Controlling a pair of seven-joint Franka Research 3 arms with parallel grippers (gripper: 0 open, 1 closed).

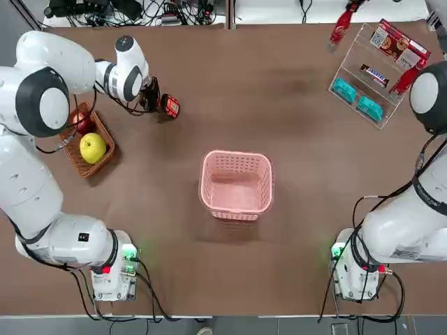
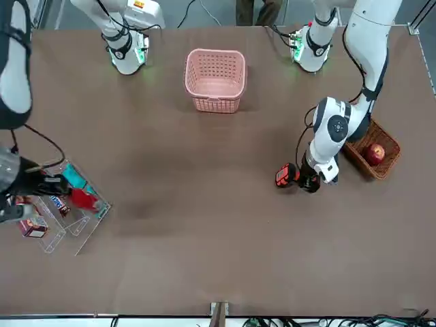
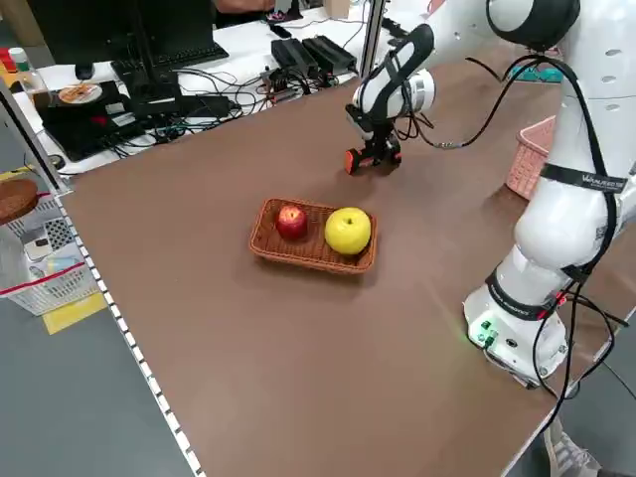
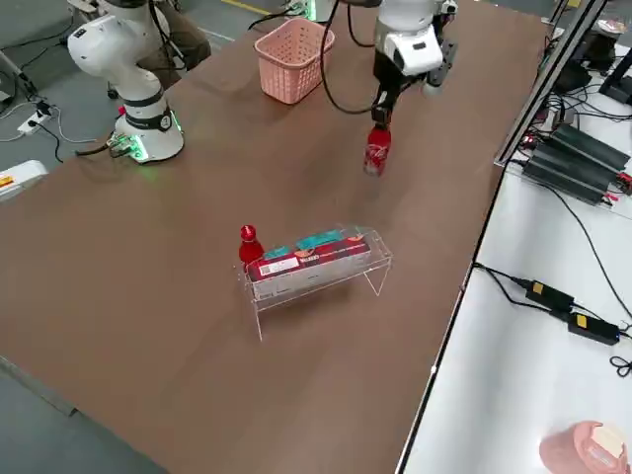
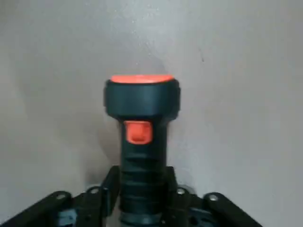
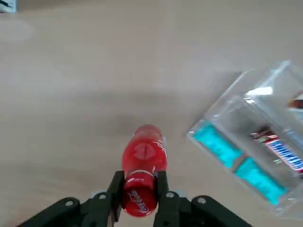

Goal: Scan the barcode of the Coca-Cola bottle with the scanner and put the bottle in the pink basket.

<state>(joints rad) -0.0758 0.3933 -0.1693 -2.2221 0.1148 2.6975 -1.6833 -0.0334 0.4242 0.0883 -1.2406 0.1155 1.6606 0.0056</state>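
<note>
Right wrist view: Coca-Cola bottle (image 6: 143, 163) is pinched by right gripper (image 6: 138, 195) | scanner (image 5: 141, 137) is clamped in left gripper (image 5: 141, 198)

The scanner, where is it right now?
The scanner is on the robot's left side of the table, gripped by the left gripper, just beyond the wicker basket holding an apple and a yellow apple.
</note>
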